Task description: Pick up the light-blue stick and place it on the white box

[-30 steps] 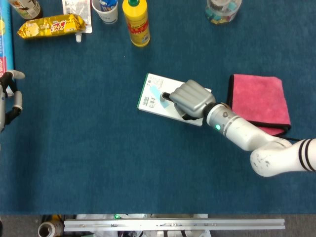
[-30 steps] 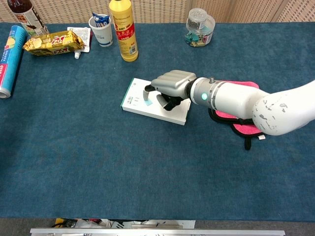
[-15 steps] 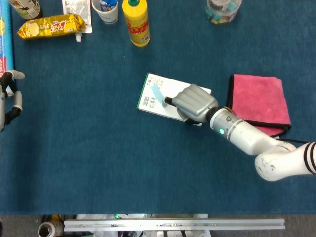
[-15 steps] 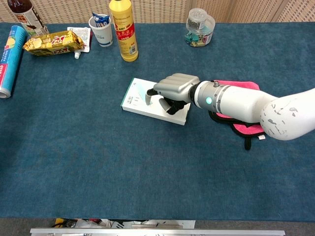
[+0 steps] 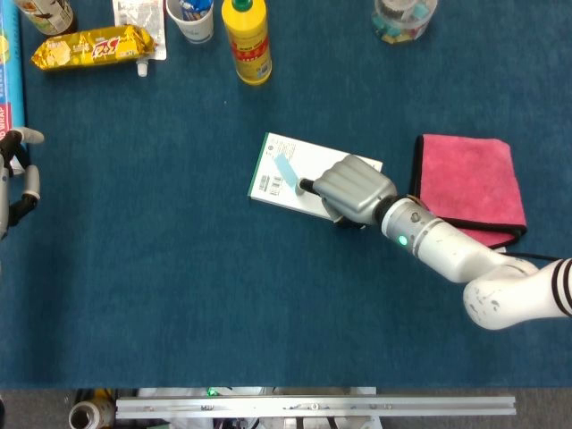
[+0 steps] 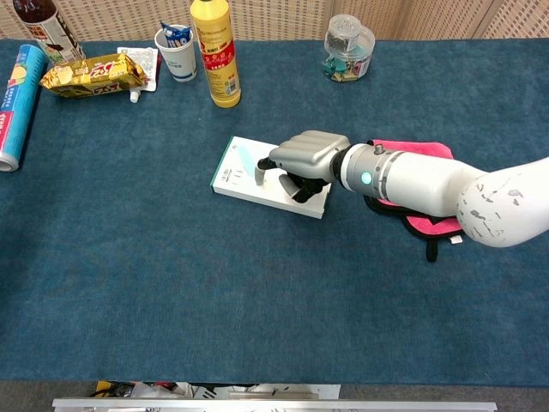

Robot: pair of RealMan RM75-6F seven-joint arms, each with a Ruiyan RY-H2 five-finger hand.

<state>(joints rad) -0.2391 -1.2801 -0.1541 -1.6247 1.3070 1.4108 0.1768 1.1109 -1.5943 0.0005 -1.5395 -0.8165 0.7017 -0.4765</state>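
Observation:
The light-blue stick point(image 5: 284, 167) point(image 6: 244, 157) lies flat on the left half of the white box point(image 5: 271, 174) point(image 6: 227, 176), which sits mid-table. My right hand point(image 5: 353, 188) point(image 6: 304, 156) hovers over the right half of the box with bent fingers. Its fingertips point(image 6: 260, 177) stand just right of the stick, with nothing between finger and thumb. My left hand point(image 5: 18, 174) shows only at the left edge of the head view, far from the box, fingers apart and empty.
A pink cloth point(image 5: 469, 188) lies right of the box, under my right forearm. Along the far edge stand a yellow bottle point(image 5: 247, 40), a paper cup point(image 5: 191, 18), a yellow snack pack point(image 5: 92, 46) and a clear jar point(image 5: 404, 18). A blue tube point(image 6: 19, 103) lies far left.
My right hand drew back to the right across the box. The stick now lies uncovered on the box. The left hand stayed still.

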